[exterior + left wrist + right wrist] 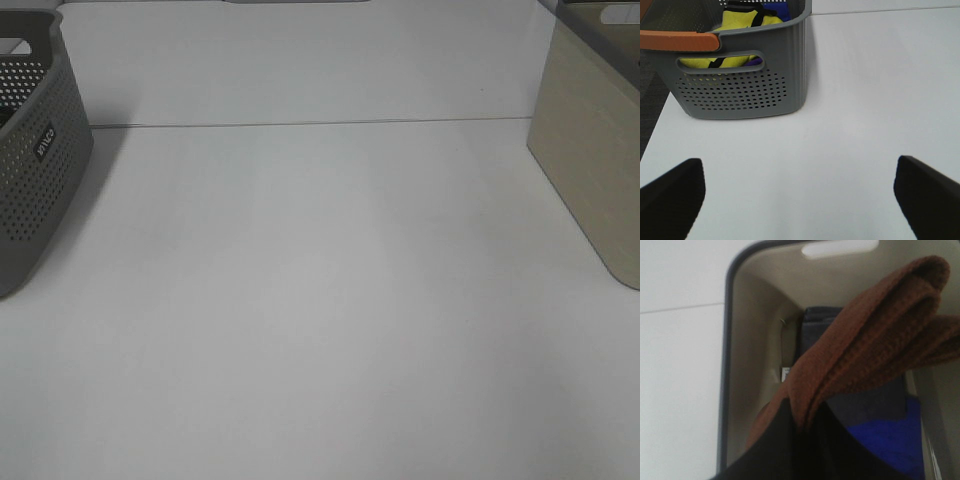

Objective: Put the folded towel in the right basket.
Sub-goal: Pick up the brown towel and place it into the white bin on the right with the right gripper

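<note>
Right gripper [802, 440] is clamped on the folded towel [875, 335]. The brown folds are pinched between the dark fingers and fan out above the open mouth of the right basket [755, 315], with the towel over the basket interior, not lying in it. Can't tell whether its far end touches anything inside. Already in that basket: a navy cloth [820, 320] against the wall and a bright blue cloth [880, 440] lower down, both partly covered by the towel. Handle slot [840, 247] shows in the far wall. There's a small white label on the inner wall, too blurred to read. Left gripper [800, 195] is spread wide with nothing between the fingers, and only bare white table [320, 300] under it. Ahead of it sits the grey perforated basket [740, 95] holding a yellow cloth [740, 22] and a bit of blue-purple fabric [777, 10]. An orange-brown bar [677, 41] crosses the basket's rim at one corner, and I can't make out what it is. In the high view both baskets are cut off at the frame edges, grey on the left and beige on the right. Neither arm nor the towel shows there, and the table between the baskets carries only a thin seam line [300, 124].
</note>
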Action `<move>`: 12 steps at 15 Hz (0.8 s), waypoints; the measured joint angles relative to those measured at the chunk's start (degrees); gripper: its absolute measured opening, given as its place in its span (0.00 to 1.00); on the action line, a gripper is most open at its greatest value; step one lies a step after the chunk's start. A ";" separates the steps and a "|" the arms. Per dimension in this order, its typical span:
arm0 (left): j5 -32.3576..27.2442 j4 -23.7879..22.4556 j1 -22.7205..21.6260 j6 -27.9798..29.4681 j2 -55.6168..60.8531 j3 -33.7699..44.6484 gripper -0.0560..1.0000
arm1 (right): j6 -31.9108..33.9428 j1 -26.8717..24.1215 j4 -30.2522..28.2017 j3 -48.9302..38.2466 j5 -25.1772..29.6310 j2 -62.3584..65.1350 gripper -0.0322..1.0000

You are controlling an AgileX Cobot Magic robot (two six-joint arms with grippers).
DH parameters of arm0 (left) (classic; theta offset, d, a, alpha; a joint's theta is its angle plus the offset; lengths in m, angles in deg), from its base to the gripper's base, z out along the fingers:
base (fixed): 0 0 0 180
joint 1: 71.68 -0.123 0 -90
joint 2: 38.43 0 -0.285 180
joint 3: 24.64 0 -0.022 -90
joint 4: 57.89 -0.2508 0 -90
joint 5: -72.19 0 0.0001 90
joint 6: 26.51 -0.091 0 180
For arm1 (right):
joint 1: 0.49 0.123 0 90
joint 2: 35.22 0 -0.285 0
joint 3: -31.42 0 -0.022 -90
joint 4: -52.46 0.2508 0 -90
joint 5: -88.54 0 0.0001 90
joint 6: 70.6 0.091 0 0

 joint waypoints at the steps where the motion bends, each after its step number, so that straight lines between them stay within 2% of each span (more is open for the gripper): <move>1: 0.00 0.00 0.00 0.00 0.00 0.00 0.98 | -0.06 0.00 -0.80 -2.01 0.00 0.00 0.08; 5: 0.00 0.00 0.00 0.00 0.00 0.00 0.98 | 0.06 0.00 -1.32 -6.70 -0.06 -0.34 0.08; 7: 0.00 0.00 0.00 0.00 0.00 0.00 0.98 | 0.74 0.00 -1.66 -7.05 -0.06 -0.74 0.14; 10: 0.00 0.00 0.00 0.00 0.00 0.00 0.98 | 2.46 0.00 -1.72 -7.05 -0.06 -0.74 0.51; 11: 0.00 0.00 0.00 0.00 0.00 0.00 0.98 | 3.15 0.00 -1.72 -7.05 -0.06 -0.74 0.61; 12: 0.00 0.00 0.00 0.00 0.00 0.00 0.98 | 3.44 0.00 -0.97 -7.05 -0.11 -0.74 0.65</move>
